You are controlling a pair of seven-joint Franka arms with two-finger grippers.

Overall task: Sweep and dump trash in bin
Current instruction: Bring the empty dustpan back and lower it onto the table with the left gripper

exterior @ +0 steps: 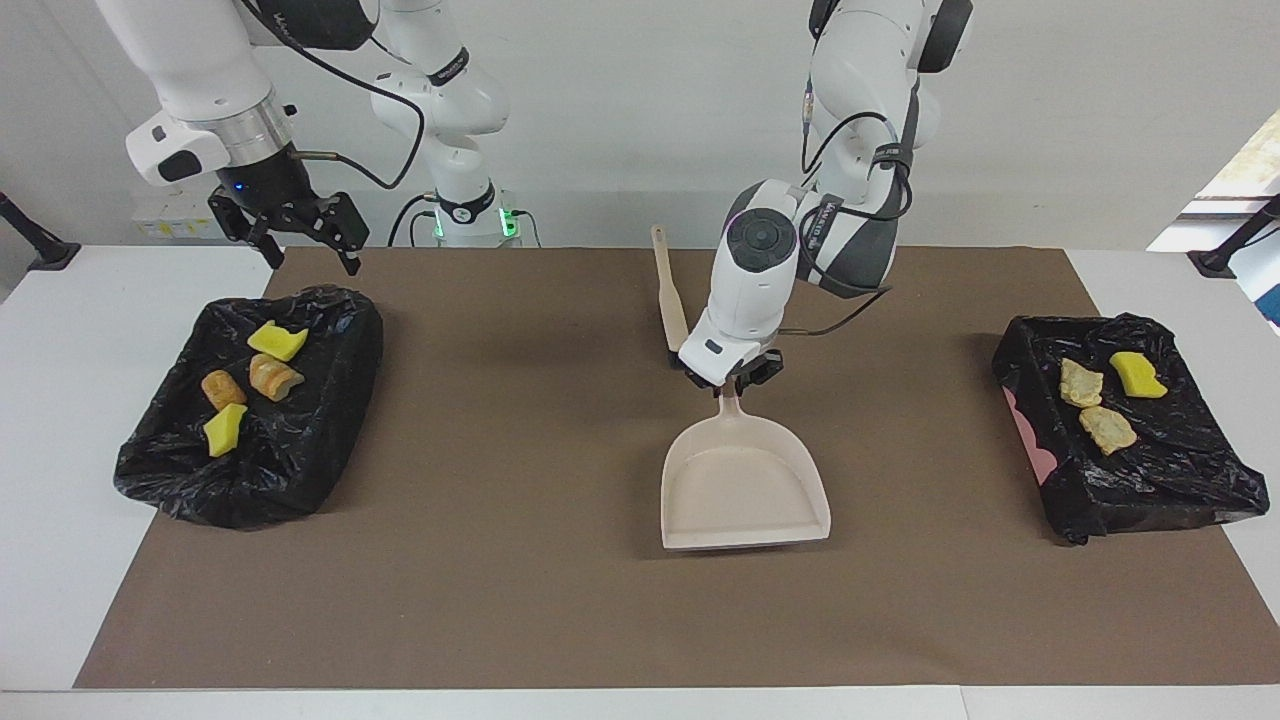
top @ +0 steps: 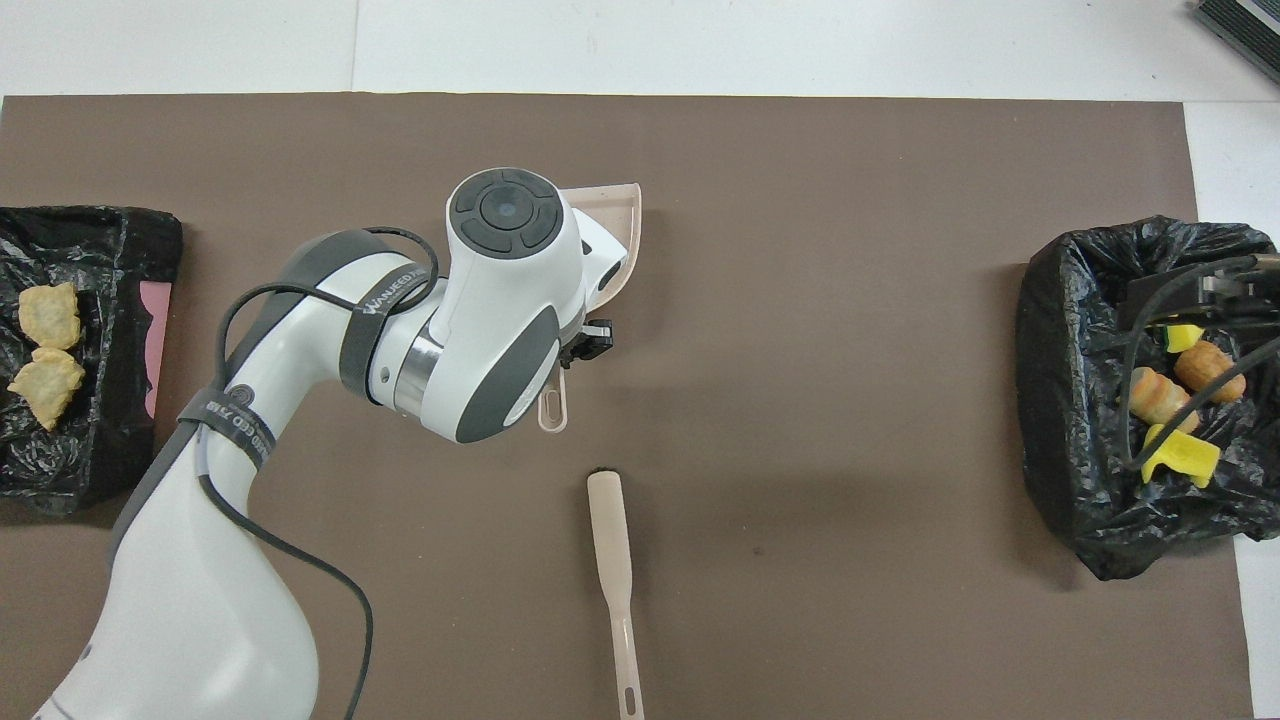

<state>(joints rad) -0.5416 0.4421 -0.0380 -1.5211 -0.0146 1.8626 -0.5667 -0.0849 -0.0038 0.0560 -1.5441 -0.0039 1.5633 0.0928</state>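
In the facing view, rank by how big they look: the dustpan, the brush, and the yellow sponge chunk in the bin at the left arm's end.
Largest to smallest:
1. dustpan
2. brush, partly hidden by the left arm
3. yellow sponge chunk
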